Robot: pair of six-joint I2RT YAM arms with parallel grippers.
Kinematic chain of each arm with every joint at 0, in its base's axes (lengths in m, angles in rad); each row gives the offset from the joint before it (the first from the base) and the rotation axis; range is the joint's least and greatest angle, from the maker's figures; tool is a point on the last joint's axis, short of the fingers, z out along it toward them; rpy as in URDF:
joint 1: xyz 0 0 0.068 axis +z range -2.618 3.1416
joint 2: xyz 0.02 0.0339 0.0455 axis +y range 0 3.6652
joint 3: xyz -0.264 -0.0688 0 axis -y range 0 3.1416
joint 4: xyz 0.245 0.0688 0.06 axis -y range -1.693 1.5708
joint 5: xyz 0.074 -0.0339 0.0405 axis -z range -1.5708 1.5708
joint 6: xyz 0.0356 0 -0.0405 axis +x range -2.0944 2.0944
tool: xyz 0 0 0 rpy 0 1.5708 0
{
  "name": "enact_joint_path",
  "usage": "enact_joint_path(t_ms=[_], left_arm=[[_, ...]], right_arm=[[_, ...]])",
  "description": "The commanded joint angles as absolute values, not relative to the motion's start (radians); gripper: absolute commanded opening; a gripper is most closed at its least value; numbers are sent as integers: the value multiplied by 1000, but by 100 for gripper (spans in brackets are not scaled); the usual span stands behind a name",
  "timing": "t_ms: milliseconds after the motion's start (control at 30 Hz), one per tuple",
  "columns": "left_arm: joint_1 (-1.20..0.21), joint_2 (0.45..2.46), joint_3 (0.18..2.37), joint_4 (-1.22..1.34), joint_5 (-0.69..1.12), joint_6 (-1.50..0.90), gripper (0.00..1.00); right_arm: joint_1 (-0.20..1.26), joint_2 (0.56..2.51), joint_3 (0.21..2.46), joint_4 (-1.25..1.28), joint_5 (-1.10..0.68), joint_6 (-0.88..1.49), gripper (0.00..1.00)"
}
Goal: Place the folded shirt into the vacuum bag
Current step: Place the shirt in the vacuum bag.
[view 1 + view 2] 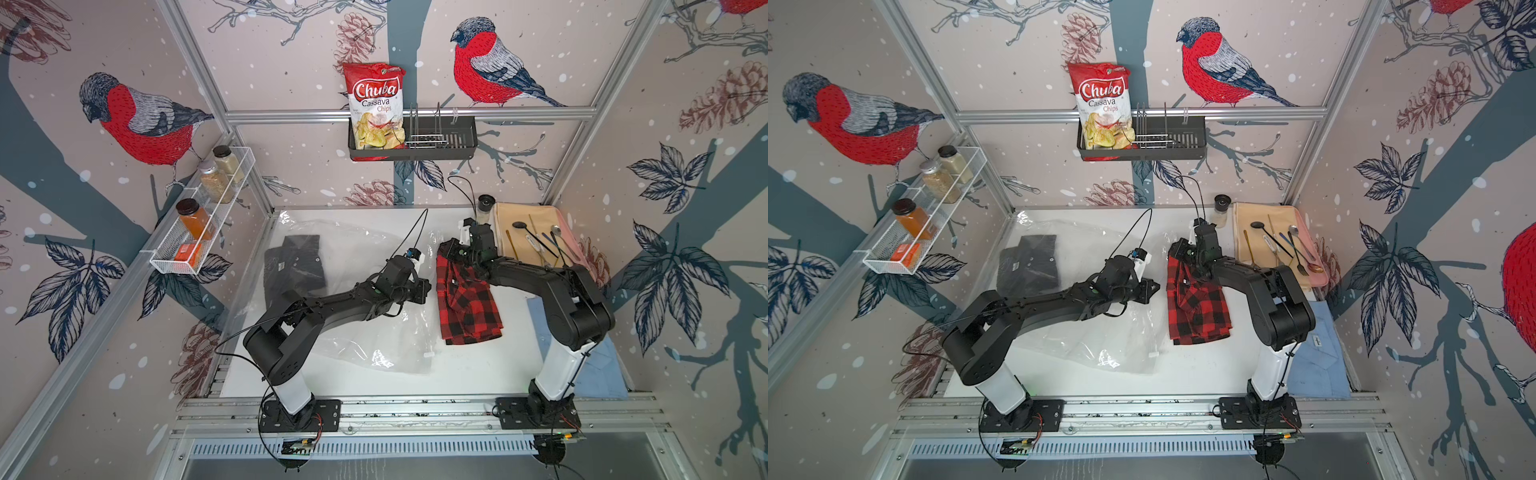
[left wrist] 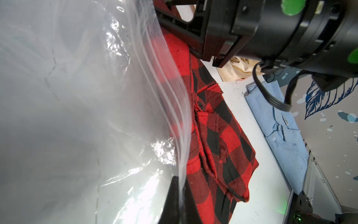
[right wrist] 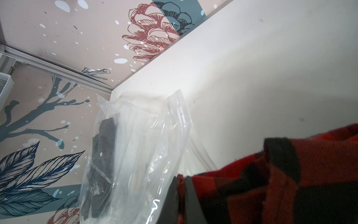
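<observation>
The vacuum bag (image 1: 357, 245) (image 1: 1096, 332) lies clear and crinkly across the left and middle of the table, with a dark folded garment (image 1: 295, 266) (image 3: 102, 155) inside it. My left gripper (image 1: 430, 286) (image 2: 181, 180) is shut on the bag's zip edge (image 2: 174, 108) and holds it lifted. Beside that opening lies the folded shirt (image 1: 469, 307) (image 1: 1200, 307) (image 2: 222, 135), in red and black plaid. My right gripper (image 1: 451, 251) (image 3: 181, 177) is shut on the shirt's far edge (image 3: 290, 184), which is raised off the table. A small white slider clip (image 1: 430, 354) sits on the bag's near edge.
A light blue shirt (image 1: 598, 365) lies at the right front by the right arm's base. A beige mat with cutlery (image 1: 536, 232) and a small jar (image 1: 484, 208) stand at the back right. A spice rack (image 1: 203, 216) and a wall basket with chips (image 1: 415, 137) hang on the walls.
</observation>
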State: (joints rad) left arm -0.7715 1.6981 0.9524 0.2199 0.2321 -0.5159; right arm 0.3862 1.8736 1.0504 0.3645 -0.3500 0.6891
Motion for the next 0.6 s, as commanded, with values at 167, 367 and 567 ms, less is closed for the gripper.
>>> enact_joint_path(t_ms=[167,367,567], left_arm=[[-778,1675,956,268,207,-508,0],[-778,1707,971,272,201,-503,0],[-778,1747,986,282,208,-508,0]], right_arm=[[385,1982,1068,382,-400,723,10],[385,1909,1063,331,-381,675,45],[369,1828,1010,289,-366,660,47]])
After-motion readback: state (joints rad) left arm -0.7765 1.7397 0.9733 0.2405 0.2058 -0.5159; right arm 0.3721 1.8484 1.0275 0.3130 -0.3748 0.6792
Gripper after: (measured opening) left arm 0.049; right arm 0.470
